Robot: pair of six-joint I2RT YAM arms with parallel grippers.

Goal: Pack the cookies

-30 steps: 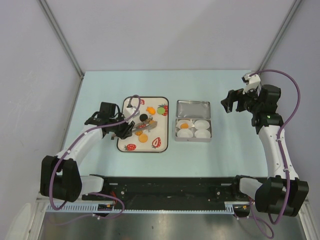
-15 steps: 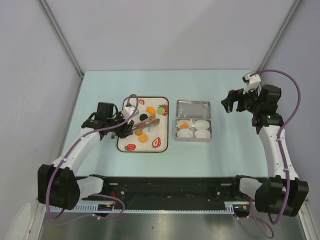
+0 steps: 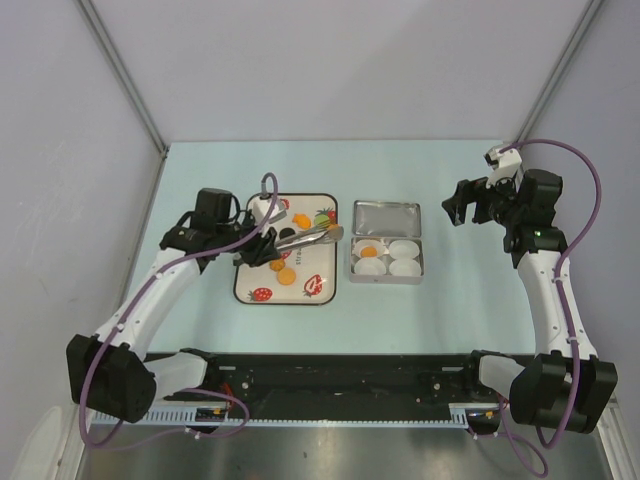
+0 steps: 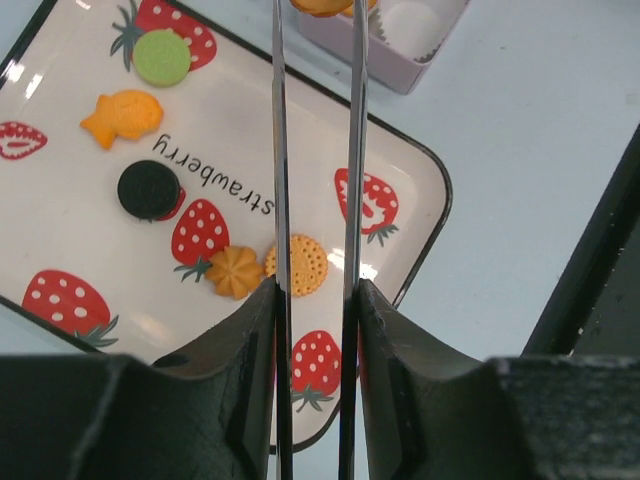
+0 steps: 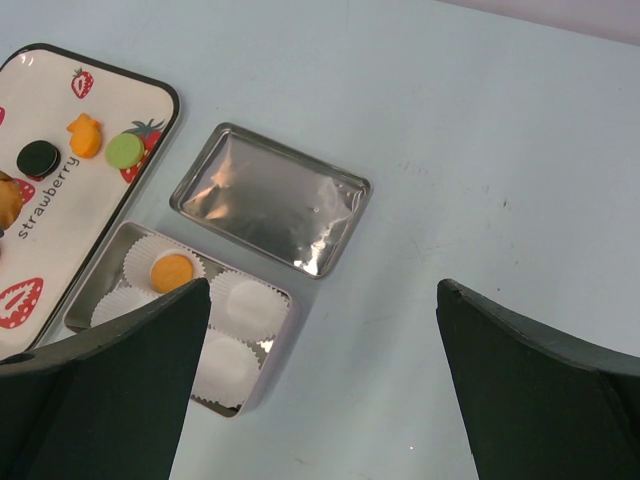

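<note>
Above the strawberry tray, the left gripper clamps metal tongs pinching an orange cookie; the right gripper hangs spread wide.

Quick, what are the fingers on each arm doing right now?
Left fingers: closed on metal tongs.
Right fingers: open, holding nothing.

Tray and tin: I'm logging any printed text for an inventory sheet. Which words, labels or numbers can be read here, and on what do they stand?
"strawberry": black lettering on the white tray, readable in both wrist views; too small to read from the top camera.
No readable text on the tin or its lid.
</note>
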